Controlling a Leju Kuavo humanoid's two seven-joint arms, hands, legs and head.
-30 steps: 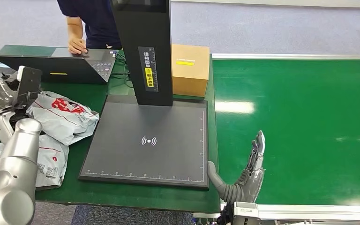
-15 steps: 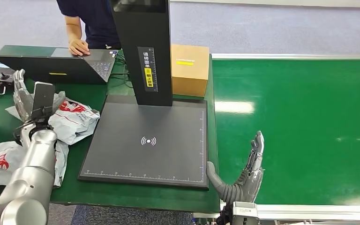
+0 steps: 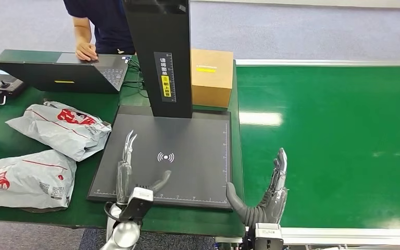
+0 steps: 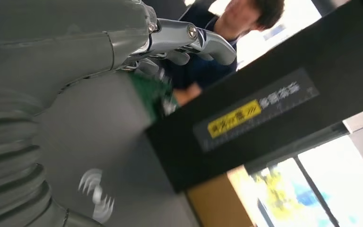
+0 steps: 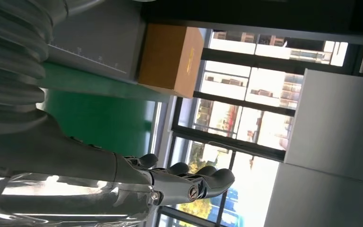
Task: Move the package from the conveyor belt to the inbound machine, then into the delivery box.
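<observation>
Nearest, both hands are seen raised w/ nothing held: the left hand (image 3: 133,174) is poised over the front edge of the inbound machine's dark scan plate (image 3: 187,140), fingers (image 3: 127,151) straight and close together, thumb angled off to the side; the right hand (image 3: 268,192) is held upright at the near edge of the green conveyor belt (image 3: 333,146), fingers extended side by side, thumb splayed toward the plate's corner. Two grey poly-bag packages are laid on the green table left of the plate, one package (image 3: 23,179) at the near edge, a second (image 3: 62,127) just behind it. Further back, the machine's black column (image 3: 159,57) is stood at the plate's rear, w/ a cardboard box (image 3: 211,75) set beside it. Farthest, a laptop (image 3: 62,73) is touched by a person's hand (image 3: 86,51).
</observation>
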